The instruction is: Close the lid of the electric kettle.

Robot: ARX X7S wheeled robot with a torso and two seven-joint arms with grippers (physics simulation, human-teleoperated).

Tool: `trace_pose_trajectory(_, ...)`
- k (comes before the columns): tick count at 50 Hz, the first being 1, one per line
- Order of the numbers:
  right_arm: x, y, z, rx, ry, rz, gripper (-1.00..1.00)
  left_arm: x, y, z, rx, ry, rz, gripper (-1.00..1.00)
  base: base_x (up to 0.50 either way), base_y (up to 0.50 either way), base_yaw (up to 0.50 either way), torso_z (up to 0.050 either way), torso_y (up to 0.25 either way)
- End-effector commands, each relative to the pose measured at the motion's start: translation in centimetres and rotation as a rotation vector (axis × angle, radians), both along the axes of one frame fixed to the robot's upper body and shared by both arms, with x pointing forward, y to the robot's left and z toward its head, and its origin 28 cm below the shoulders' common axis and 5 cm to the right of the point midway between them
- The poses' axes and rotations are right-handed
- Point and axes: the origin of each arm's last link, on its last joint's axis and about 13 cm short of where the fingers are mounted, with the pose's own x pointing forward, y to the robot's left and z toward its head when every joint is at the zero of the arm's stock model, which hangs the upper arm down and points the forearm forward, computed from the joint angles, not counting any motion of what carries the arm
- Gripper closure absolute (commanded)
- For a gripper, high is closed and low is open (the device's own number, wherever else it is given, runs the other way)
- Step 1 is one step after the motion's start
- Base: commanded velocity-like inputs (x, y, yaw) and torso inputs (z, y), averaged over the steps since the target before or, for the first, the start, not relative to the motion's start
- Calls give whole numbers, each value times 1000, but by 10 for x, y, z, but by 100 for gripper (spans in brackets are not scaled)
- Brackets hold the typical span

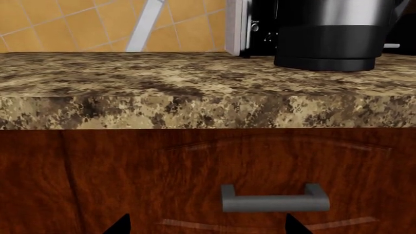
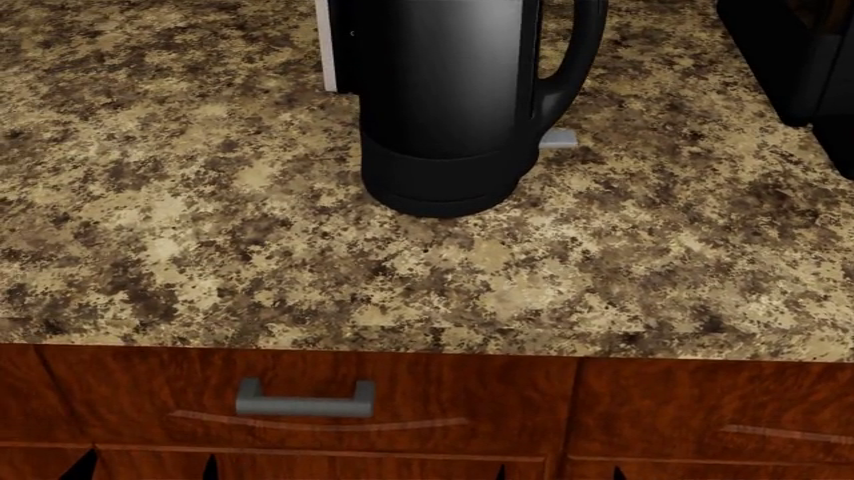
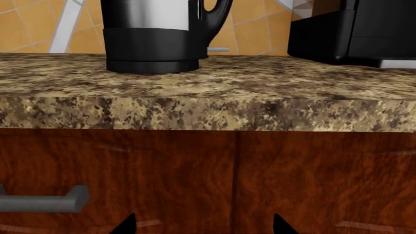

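Note:
The electric kettle (image 2: 441, 110) is a tall glossy black jug standing on the granite countertop (image 2: 200, 250), with its loop handle to the right and a small grey tab (image 2: 558, 139) at its base. Its top is cut off in every view, so the lid is out of view. The kettle's lower body also shows in the left wrist view (image 1: 328, 44) and the right wrist view (image 3: 153, 39). My left gripper (image 2: 147, 468) (image 1: 208, 226) and right gripper (image 2: 561, 472) (image 3: 204, 226) are both open and empty. They sit low in front of the drawer fronts, below the counter edge.
A boxy black appliance (image 2: 801, 60) stands on the counter right of the kettle, also in the right wrist view (image 3: 354, 31). A white-edged appliance (image 2: 324, 45) stands just behind the kettle. A grey drawer handle (image 2: 304, 400) is below the counter edge. The back wall is orange tile.

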Motion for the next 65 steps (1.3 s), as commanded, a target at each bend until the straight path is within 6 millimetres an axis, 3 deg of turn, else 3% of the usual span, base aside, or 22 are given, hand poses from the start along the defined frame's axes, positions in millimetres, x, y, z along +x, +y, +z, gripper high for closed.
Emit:
trace_pose_trajectory(1,0,-1,0,6,3,-6,-100,-1,0,3,-18,-14,-2,-100,0,0,0,0,0)
trace_pose_trajectory(40,-2,0,1,3,8,-9,-100,-2,0,1,-1,-9,-3,-100,0,0,0,46,0)
trace_pose_trajectory(49,1,-4,7,2,8,-22,-100,7,6,8,-51,22,60,-100,0,0,0,28,0)
trace_pose_trajectory(52,-1,-7,28,-65,30,-63,-100,4,14,25,-56,19,72,-100,0,0,0,0,0)
trace_pose_trajectory(59,-16,-13,105,-132,-130,-42,-100,-9,33,98,-71,-102,75,-100,0,0,0,0,0)
trace_pose_trajectory(65,-23,-17,143,-143,-187,-37,-100,-10,39,140,-95,-193,60,-100,0,0,0,0,0)
